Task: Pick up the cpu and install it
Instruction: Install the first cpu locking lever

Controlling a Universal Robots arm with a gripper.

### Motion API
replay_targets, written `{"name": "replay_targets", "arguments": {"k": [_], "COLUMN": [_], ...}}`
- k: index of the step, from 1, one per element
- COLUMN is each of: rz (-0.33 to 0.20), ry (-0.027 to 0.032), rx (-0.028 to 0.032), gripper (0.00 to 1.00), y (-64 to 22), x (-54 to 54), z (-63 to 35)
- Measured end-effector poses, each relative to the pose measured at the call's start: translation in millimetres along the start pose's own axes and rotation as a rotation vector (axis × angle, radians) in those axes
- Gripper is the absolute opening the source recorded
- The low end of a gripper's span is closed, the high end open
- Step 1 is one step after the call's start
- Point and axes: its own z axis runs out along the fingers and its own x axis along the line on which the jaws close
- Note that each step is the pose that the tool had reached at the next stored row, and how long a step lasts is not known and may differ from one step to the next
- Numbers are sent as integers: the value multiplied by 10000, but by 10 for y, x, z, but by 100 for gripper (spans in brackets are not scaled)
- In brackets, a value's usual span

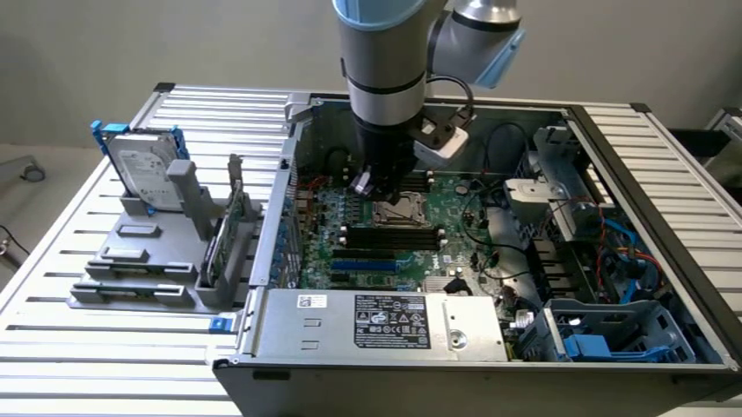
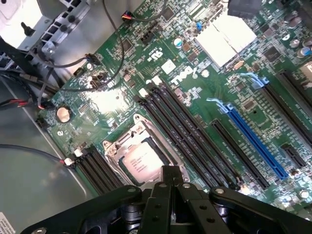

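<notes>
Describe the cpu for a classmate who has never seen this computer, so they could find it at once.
Start at the open computer case and look down at the green motherboard inside it. Beside the row of long black memory slots sits a metal-framed square socket, right under the shut gripper. The cpu is the small flat silvery-grey square lying in that frame, the plain metal plate among dark slots.

Open computer case (image 1: 487, 347) on a slatted table (image 1: 69, 347).
The cpu (image 2: 141, 160) sits in its socket (image 2: 113, 146) on the motherboard (image 2: 195, 105), beside the memory slots (image 2: 187, 131).
</notes>
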Motion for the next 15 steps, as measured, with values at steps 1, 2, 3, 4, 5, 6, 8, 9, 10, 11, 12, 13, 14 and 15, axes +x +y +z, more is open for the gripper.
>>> {"name": "replay_targets", "arguments": {"k": [1,2,3,4,5,6,8,9,10,11,12,13,14,15], "rz": [11,26,41,58,76,96,135,150,159,166,171,176,182,188], "ry": [-9,-26,-45,-68,-91,-118,-156,-167,-175,-180,-180,-181,-184,-187], "rx": [10,27,48,73,98,127,168,177,183,186,186,186,188,192], "gripper": [11,11,11,11,11,11,11,11,11,11,11,11,11,11], "y": [-3,-6,-10,-14,-18,-20,-25,-28,-29,-30,-31,-32,-33,-35], "x": [-12,-23,-34,-44,-54,-62,-76,-82,-86,-90,-94,-99,-103,-107], "z": [-3,-5,-6,-8,-9,-9,0,10,20,32,47,62,74,86]}}
